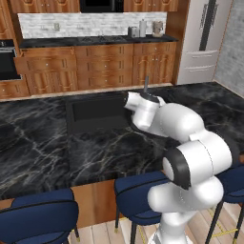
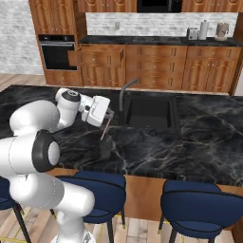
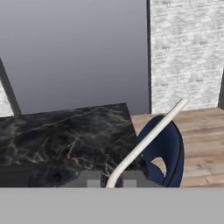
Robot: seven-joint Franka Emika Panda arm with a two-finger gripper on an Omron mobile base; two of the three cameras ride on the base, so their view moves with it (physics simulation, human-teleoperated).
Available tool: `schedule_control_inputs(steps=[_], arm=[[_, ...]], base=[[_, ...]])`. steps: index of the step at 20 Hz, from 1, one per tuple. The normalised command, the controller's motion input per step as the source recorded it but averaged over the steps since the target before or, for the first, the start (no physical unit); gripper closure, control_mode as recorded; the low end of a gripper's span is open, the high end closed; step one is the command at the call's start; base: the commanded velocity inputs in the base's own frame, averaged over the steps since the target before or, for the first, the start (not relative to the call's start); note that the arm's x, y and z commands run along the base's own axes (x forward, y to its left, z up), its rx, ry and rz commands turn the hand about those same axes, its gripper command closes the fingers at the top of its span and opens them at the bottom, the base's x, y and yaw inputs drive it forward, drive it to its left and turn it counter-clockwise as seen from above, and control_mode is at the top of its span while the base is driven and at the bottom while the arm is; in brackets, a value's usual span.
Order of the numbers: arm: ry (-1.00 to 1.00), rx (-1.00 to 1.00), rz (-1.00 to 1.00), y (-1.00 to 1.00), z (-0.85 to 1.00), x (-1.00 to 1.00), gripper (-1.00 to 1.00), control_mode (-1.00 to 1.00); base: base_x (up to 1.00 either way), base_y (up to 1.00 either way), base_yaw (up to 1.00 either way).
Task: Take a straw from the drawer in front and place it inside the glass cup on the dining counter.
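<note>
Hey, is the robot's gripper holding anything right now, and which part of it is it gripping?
Yes: the gripper is shut on the straw, pinching it near one end, while the rest sticks out beyond the fingertips above the dining counter.

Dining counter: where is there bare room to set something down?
Dining counter: bare marble right of the sink, and more left of it. Crowded in front of the faucet, where the gripper, straw and glass cup meet.

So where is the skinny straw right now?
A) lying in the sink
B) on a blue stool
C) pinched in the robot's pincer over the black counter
C: the straw hangs slanted from the pincer, which is shut on it above the dining counter, and the hand view shows it rising from between the fingertips.
</note>
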Motion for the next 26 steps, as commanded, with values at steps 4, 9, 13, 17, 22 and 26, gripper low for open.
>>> schedule_control_inputs(steps=[4,9,13,17,22,26], arm=[[-0.14,0.0,0.0,0.0,-0.17,0.3,1.0,-1.0],[-0.1,0.0,0.0,0.0,-0.2,0.21,1.0,-1.0],[-0.02,0.0,0.0,0.0,-0.31,0.06,1.0,-1.0],[0.0,0.0,0.0,0.0,-0.22,0.03,1.0,-1.0],[-0.02,0.0,0.0,0.0,-0.22,0.16,1.0,-1.0],[0.0,0.0,0.0,0.0,-0.28,0.21,1.0,-1.0]], base=[[0.0,0.0,0.0],[0.0,0.0,0.0],[0.0,0.0,0.0],[0.0,0.0,0.0],[0.0,0.0,0.0],[0.0,0.0,0.0]])
